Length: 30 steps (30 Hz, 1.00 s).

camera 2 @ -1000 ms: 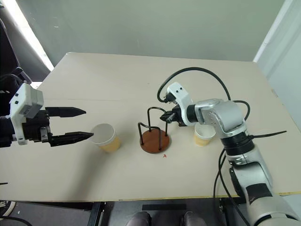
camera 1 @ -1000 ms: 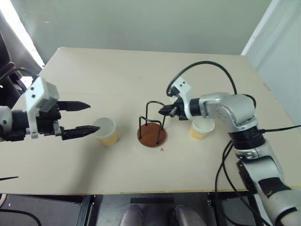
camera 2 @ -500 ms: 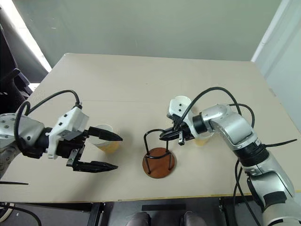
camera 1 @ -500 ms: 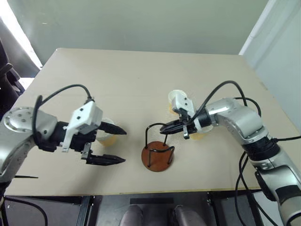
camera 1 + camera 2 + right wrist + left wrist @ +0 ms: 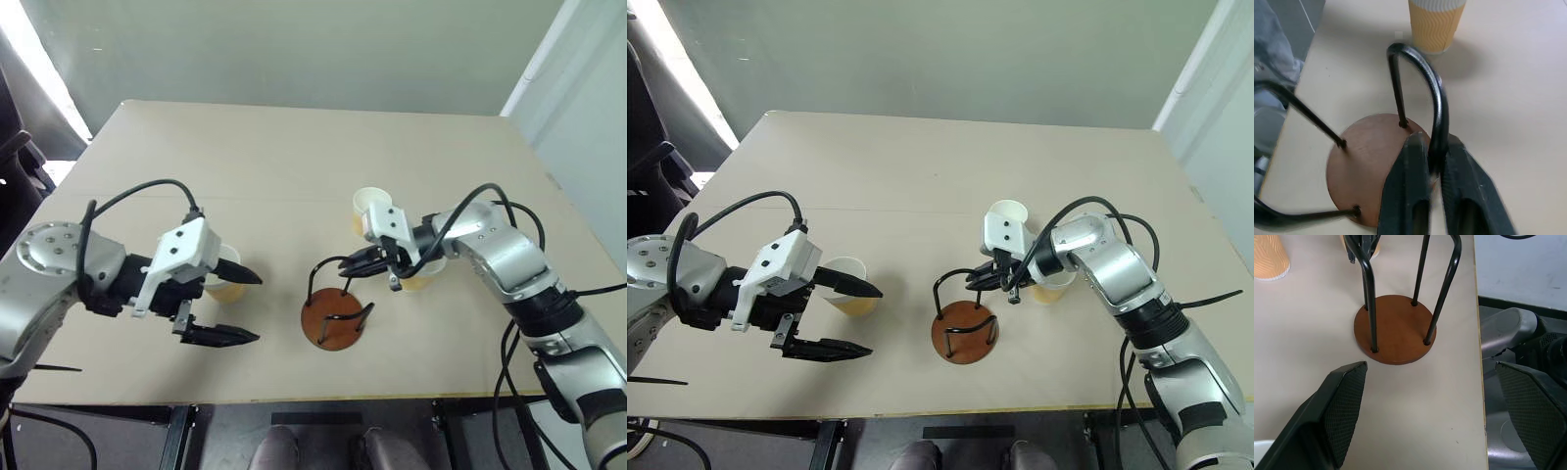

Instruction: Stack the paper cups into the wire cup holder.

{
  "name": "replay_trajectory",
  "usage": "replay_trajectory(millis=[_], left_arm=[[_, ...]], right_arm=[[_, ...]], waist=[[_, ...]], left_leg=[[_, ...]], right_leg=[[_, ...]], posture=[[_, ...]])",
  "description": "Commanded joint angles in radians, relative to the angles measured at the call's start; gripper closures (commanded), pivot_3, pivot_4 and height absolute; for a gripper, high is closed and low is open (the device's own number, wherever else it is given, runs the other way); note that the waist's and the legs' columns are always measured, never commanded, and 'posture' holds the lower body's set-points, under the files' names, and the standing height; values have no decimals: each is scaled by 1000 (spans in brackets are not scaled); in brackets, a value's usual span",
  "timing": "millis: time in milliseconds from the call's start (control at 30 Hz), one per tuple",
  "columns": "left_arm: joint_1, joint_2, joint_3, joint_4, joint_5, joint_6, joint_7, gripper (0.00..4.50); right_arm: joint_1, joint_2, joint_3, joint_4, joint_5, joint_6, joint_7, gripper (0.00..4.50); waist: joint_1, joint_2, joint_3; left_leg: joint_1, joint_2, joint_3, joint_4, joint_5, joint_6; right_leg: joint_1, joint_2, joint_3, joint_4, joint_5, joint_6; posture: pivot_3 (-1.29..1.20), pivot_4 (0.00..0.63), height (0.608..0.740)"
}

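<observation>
While its two black fingers pinch one wire loop of the wire cup holder (image 5: 333, 313) near the table's (image 5: 294, 157) front edge, the right gripper (image 5: 1431, 171) reaches in from the right — the left gripper (image 5: 238, 305), jaws spread wide and empty, hovers beside a paper cup (image 5: 848, 286).

Even soft daylight, bright glare at upper left edge, faint shadows, right wrist view blurred
</observation>
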<state>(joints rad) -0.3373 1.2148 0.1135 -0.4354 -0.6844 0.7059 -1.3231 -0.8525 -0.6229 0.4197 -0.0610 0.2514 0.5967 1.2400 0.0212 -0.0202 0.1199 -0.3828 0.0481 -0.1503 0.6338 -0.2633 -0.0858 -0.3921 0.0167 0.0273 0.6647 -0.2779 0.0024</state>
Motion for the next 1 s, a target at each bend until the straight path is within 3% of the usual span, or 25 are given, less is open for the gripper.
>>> replay_trajectory(millis=[33,300,500,633,867,1000], left_arm=[[-6,10,21,-22,-2,-6,0,0],[-37,-17,5,20,7,-22,2,0],[-41,-81,14,49,-14,-28,9,0],[8,-104,109,38,-40,-57,3,0],[91,-38,358,38,-98,-3,-18,0],[211,-19,474,47,-74,21,-39,0]], right_arm=[[-13,-19,4,-28,-20,-16,27,3007],[-132,-123,-132,-40,2,18,63,156],[-160,-310,-251,-133,84,92,145,156],[13,-441,-272,-226,98,120,176,156],[141,-414,-180,-190,-37,31,72,156],[135,-387,-161,-145,-69,-13,63,156]], waist=[[1,0,0],[3,0,0],[16,0,0],[16,-1,-1],[4,0,0],[1,0,0]], left_leg=[[0,0,0,0,0,0],[0,0,0,0,0,0],[-1,-1,1,-2,0,0],[-1,0,6,-2,0,0],[5,2,17,-1,0,1],[11,3,17,0,-8,16]], right_leg=[[0,0,0,0,0,0],[0,0,0,0,0,0],[1,0,0,-1,0,0],[4,0,0,-2,0,0],[5,1,3,-1,1,2],[11,1,4,-1,1,2]], posture=[[0,150,740],[0,150,740],[0,150,740],[0,150,740],[0,150,740],[0,150,740]])
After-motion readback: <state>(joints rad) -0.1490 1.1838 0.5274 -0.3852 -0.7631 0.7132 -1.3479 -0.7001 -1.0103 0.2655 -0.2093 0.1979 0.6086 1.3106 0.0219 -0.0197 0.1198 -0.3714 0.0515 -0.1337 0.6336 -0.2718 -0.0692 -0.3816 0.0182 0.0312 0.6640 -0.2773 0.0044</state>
